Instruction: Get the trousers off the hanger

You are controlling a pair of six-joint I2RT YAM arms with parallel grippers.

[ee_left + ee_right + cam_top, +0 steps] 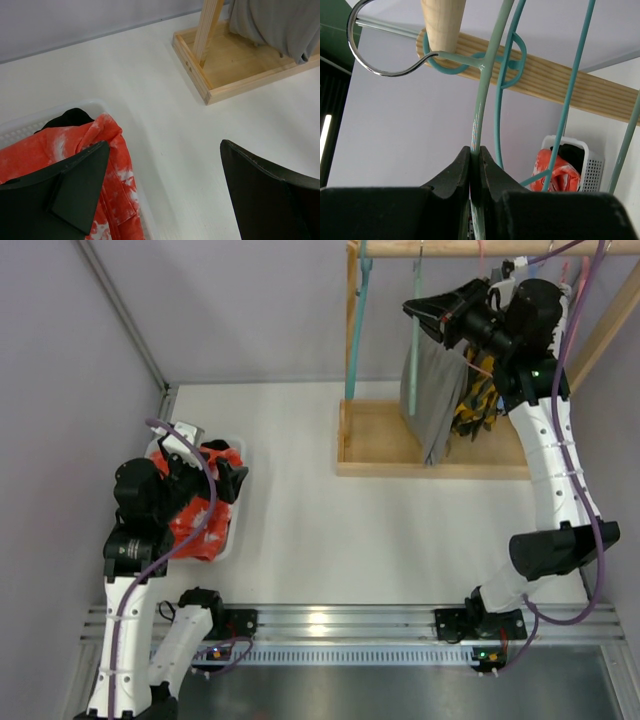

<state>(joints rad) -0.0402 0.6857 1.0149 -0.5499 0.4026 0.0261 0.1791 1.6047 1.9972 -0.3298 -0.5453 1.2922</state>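
Observation:
Grey trousers (435, 400) hang from a hanger behind the teal ones on the wooden rail (450, 248) of the rack at the back right. Their lower part shows in the left wrist view (275, 25). My right gripper (412, 308) is raised at the rail. In the right wrist view it (475, 150) is shut on a teal hanger's wire (480, 100), just below its silver hook (375, 67). My left gripper (232, 478) hovers over the white basket (236, 530). It (164, 145) is open and empty.
The basket holds an orange-and-white garment (107, 150) and something black (70, 117). The rack's wooden base (235, 80) rests on the white table. An empty teal hanger (360, 320) and a yellow-black garment (478, 390) also hang on the rail. Grey walls stand at the left and back.

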